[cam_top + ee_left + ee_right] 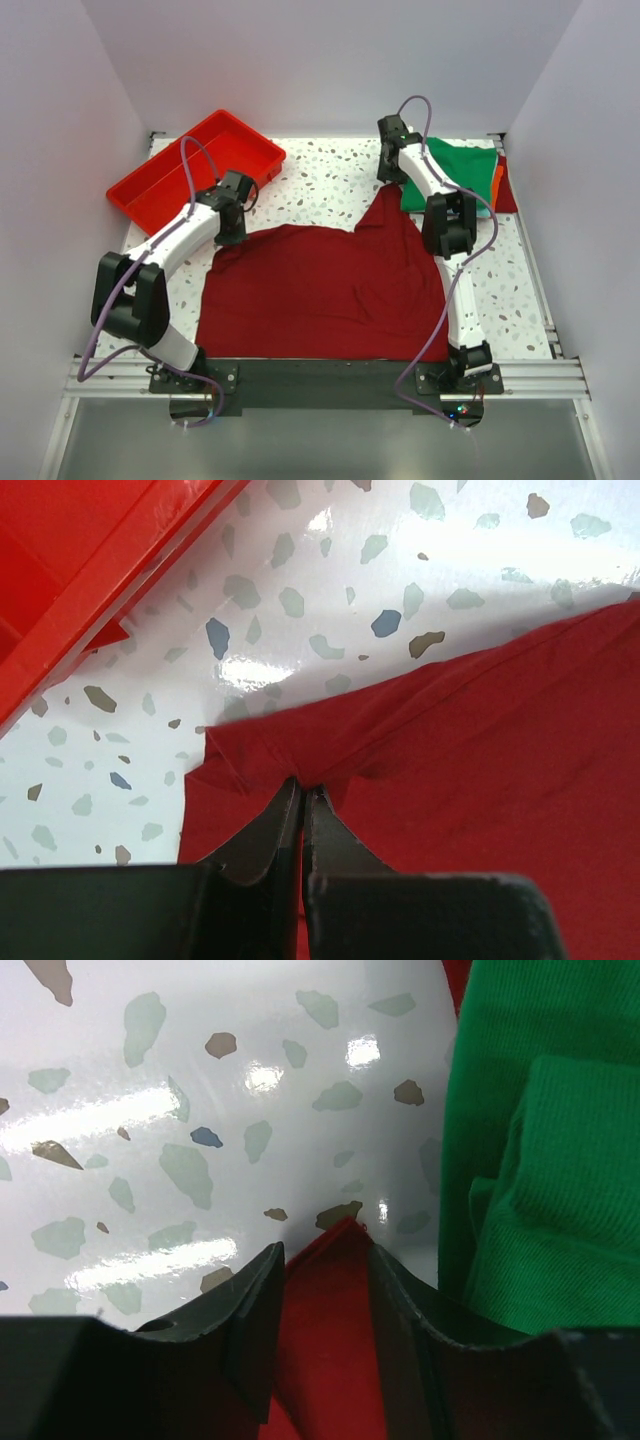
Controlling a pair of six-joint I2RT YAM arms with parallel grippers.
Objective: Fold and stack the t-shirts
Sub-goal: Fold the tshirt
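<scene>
- In the top external view, a dark red (maroon) cloth t-shirt point(320, 290) was seen spread flat over the lower centre of the white speckled table point(320, 175).
- A folded bright green t-shirt point(465, 170) was seen at the upper right, with orange and red cloth edges point(502, 185) showing along its right side.
- A bright red rigid plastic tray point(170, 180) was seen at the upper left.
- The left gripper point(232, 232) was placed at the maroon shirt's upper left corner. The right gripper point(390, 178) was placed at its upper right corner, which was drawn up into a peak beside the green shirt.
- In the left wrist view, the black fingers point(270, 830) were pressed together at lower centre, with a crumpled fold of the maroon edge pinched at their tips. The tray's rim was seen at the upper left.
- In the right wrist view, the jaws were held partly apart at the bottom of the frame, and the pointed maroon corner was seen between the fingers point(255, 1320). The green shirt filled the right side.
</scene>
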